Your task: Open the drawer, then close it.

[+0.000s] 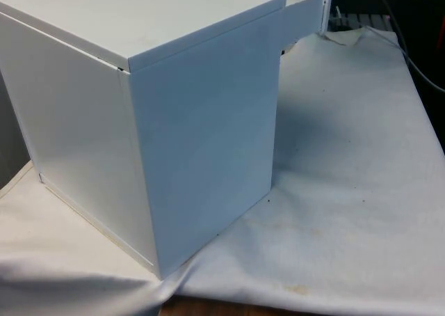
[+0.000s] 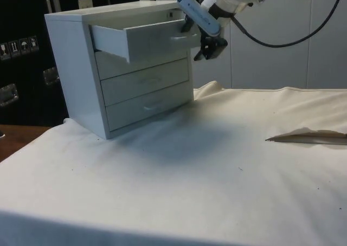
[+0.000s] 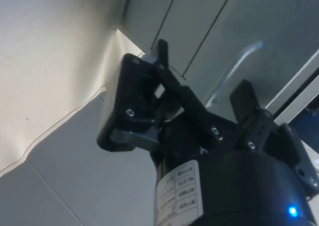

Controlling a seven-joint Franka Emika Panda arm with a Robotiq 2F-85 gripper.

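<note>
1. White, box-shaped chest of four drawers: stands on the white tablecloth, towards the side view's left; back and side panels turned to the front camera.
2. Top white drawer with slim curved handle: pulled out partway, front panel projecting beyond the three shut drawers below; visible in the front view as a slab jutting past the chest's far upper corner.
3. Black two-finger gripper: hangs just beside the top drawer's front, near its handle; fingers spread apart, gripping nothing.
</note>
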